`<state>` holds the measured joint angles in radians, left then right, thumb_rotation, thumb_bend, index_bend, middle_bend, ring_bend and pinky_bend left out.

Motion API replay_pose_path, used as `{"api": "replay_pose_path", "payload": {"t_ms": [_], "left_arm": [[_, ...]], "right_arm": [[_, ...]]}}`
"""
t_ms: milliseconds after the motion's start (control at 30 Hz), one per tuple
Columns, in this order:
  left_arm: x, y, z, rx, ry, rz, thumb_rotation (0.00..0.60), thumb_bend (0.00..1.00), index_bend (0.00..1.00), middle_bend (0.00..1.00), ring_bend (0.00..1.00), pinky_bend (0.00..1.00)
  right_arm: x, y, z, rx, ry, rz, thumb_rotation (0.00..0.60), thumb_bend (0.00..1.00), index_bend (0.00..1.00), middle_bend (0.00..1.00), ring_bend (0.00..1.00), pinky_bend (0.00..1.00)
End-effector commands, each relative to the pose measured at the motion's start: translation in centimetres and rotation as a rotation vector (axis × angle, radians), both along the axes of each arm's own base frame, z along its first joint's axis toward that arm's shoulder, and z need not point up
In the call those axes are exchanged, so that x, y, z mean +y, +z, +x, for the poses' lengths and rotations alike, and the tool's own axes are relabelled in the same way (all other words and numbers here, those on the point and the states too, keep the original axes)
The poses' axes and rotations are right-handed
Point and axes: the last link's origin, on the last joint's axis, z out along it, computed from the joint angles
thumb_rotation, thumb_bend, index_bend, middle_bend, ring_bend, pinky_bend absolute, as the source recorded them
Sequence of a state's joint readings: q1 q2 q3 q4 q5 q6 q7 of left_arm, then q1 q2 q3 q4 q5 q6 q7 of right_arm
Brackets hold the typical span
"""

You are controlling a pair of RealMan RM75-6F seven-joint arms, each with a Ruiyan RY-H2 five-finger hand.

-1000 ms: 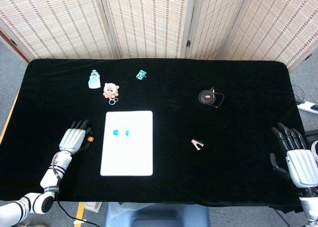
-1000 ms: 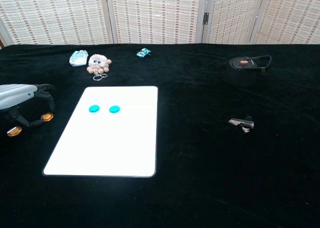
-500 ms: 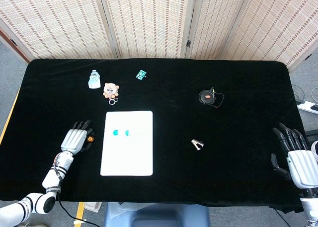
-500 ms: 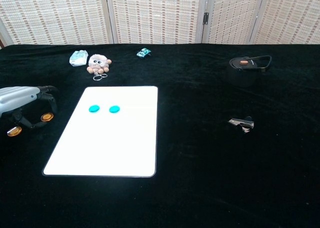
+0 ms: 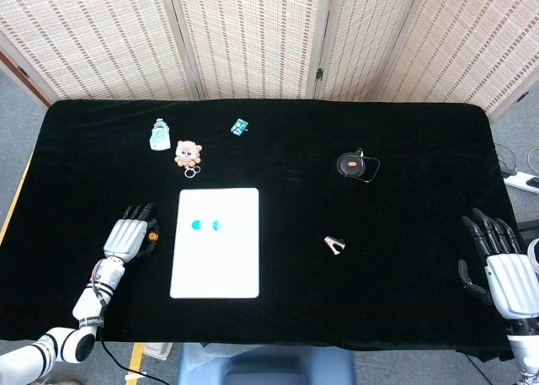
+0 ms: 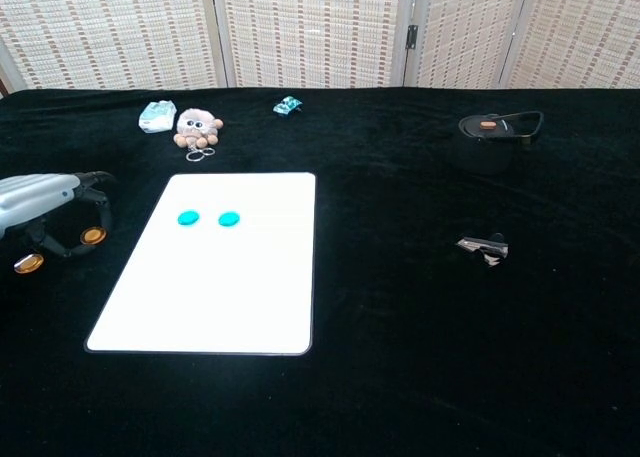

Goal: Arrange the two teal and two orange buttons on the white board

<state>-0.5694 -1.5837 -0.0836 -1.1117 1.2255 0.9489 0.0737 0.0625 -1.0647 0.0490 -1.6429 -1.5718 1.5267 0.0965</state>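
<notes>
looking nearest first, your left hand [image 6: 40, 202] at the left edge of the chest view has barely shifted over the last second: it sits a touch lower and its fingers curl down around the nearer-to-board orange button [image 6: 93, 235], fingertips just beside it. whether it has the button pinched or is only hovering over it, you cannot tell from here. the second orange button [image 6: 28, 264] lies on the black tabletop [image 6: 420, 317] below the hand, untouched. in the head view the left hand [image 5: 128, 236] covers most of that spot, so only a sliver of orange shows by its fingers.

your right hand [image 5: 504, 267] at the lower right of the head view is released, fingers spread, holding nothing; it is partly cut by the frame and absent from the chest view.

further in, the white board [image 6: 210, 297] carries both teal buttons [image 6: 208, 218] side by side in its upper part. so the task looks about half done: both orange ones are still off the board.

a small metal clip [image 6: 483, 247] lies to the right of the board, and beyond that, a black round case [image 6: 495, 129], a plush toy [image 6: 196, 127], a wrapped packet [image 6: 156, 115] and a small teal object [image 6: 287, 105] sit near the far edge, too small to read.
</notes>
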Motion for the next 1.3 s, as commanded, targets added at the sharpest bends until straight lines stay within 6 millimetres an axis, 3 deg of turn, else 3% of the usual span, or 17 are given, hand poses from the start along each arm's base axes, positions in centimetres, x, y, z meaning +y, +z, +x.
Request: {"api": "replay_pose_path", "payload": {"t_ms": [33,333,700,1300], "left_arm": [[0.0,0.3,0.1,-0.012,-0.006,0.008,0.6,0.46,0.49,0.08,0.0,0.0],[-0.6,1.4,3.0,-0.076,-0.088,-0.003,0.6,0.47,0.49,0.08,0.0,0.0],[-2.3,-0.6,6.8,-0.072,-0.203,-0.1,0.6,0.47,0.48,0.08,0.0,0.0],[-2.3,-2.8,7.9,-0.059,-0.201,-0.14,0.6,0.47,0.46,0.08,0.0,0.0]], "right_arm": [[0.0,0.0,0.0,0.001,0.001,-0.002,0.545,0.59,0.0,0.0,0.03,0.0],[0.1,0.1,-0.1,0.0,-0.003,-0.005,0.547,0.59,0.0,0.0,0.03,0.0],[0.2,0.2,-0.6,-0.008,-0.013,-0.004,0.547,0.59,0.0,0.0,0.03,0.0],[0.2,0.3,-1.0,-0.013,-0.021,-0.006,0.546,0.59,0.0,0.0,0.03,0.0]]}}
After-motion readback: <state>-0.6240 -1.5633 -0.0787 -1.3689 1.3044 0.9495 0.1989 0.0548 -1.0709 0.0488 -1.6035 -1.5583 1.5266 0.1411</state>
